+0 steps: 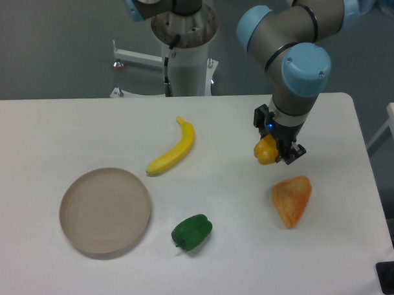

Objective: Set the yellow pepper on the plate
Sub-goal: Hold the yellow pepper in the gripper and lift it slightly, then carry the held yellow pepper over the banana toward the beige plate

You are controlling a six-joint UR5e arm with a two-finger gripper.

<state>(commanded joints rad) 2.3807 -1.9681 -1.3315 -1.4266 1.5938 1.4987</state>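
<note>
You see first the white table (68,123), which fills most of the view and carries everything else. Above its far right part hangs the grey and blue arm (294,44), bending down from the top edge. On the near left of the table lies the plate (75,201), round, beige and shallow, with nothing on it. Between the plate and the arm, a little farther back, you find the long banana (173,148), lying slanted with its dark tip pointing away from you. On the right, just below the arm's end, rests the orange wedge-shaped piece (291,199). Near the front, right of the plate, sits the green pepper (192,231). The gripper (273,150) is closed around the yellow pepper (265,151), which shows at its left side; it seems to be lifted off the table, though from this angle you cannot be fully sure. The yellow pepper is well apart from the plate, with the banana between them.
</note>
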